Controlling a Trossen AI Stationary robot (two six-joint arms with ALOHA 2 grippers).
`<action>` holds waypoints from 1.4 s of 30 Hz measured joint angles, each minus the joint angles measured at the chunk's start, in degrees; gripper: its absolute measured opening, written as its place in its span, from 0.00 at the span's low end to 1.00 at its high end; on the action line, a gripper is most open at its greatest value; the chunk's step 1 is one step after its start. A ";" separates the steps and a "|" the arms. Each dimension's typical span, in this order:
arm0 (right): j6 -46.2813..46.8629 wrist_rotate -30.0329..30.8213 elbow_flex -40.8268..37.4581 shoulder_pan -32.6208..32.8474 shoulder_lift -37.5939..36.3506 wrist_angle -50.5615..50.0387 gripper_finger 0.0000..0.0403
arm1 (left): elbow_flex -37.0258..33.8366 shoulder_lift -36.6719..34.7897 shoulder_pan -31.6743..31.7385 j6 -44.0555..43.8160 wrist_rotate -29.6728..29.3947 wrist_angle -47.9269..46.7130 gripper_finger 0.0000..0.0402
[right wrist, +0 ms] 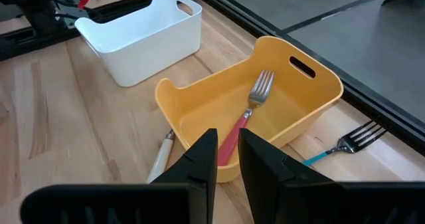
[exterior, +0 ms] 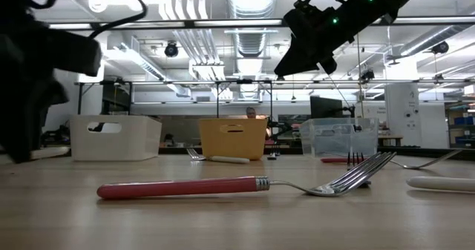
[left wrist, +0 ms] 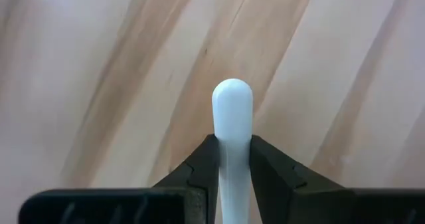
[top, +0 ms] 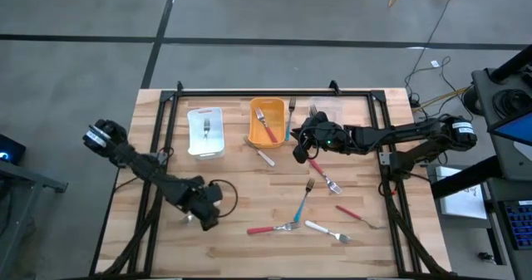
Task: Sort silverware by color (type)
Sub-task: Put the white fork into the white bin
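My left gripper [top: 204, 213] [left wrist: 232, 141] is near the table's front left and is shut on a white-handled piece of silverware [left wrist: 232, 111]. My right gripper [top: 301, 147] [right wrist: 226, 154] hangs raised beside the orange bin [top: 268, 120]. Its fingers stand a narrow gap apart with nothing between them. A red-handled fork [right wrist: 249, 111] lies in the orange bin. Another fork [top: 206, 129] lies in the white bin [top: 205, 143]. Loose on the table are red [top: 274, 228], teal [top: 303, 201] and white [top: 327, 230] forks. My left gripper pinches the white handle [left wrist: 232, 132] between its two fingers, a little back from the handle's rounded free end [left wrist: 232, 91]. That end sticks out past the fingertips, over the wooden table. The fingers point steeply down. The rest of the handle runs on between the fingers.
A clear bin [top: 326, 112] stands right of the orange one, with a teal fork [top: 290, 120] between them. A white-handled piece [top: 263, 153] lies in front of the orange bin. More red-handled pieces [top: 328, 176] [top: 357, 215] lie at right. Black frame rails [top: 274, 92] border the table.
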 joint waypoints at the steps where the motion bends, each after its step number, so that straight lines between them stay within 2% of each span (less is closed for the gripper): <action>1: 0.01 -0.01 0.00 0.00 0.00 0.00 0.13 | 0.25 0.00 0.81 1.86 -0.33 -0.04 0.14; 12: 0.51 0.01 0.00 0.00 0.00 0.02 0.13 | 2.57 0.49 7.39 28.41 -0.40 1.26 0.14; 18: 0.66 0.00 0.00 0.20 0.00 0.00 0.13 | 5.98 2.99 7.54 43.77 0.49 -0.39 0.14; 29: 1.56 -0.01 0.00 1.38 0.00 -0.04 0.13 | 8.91 7.69 7.54 65.70 3.03 -9.05 0.14; 33: 1.68 -0.01 0.00 1.54 0.00 -0.13 0.13 | 8.91 7.61 7.61 69.37 3.21 -9.38 0.14; 42: 1.95 0.01 0.00 1.62 0.00 -0.20 0.13 | 8.91 7.54 7.65 69.58 3.19 -9.53 0.17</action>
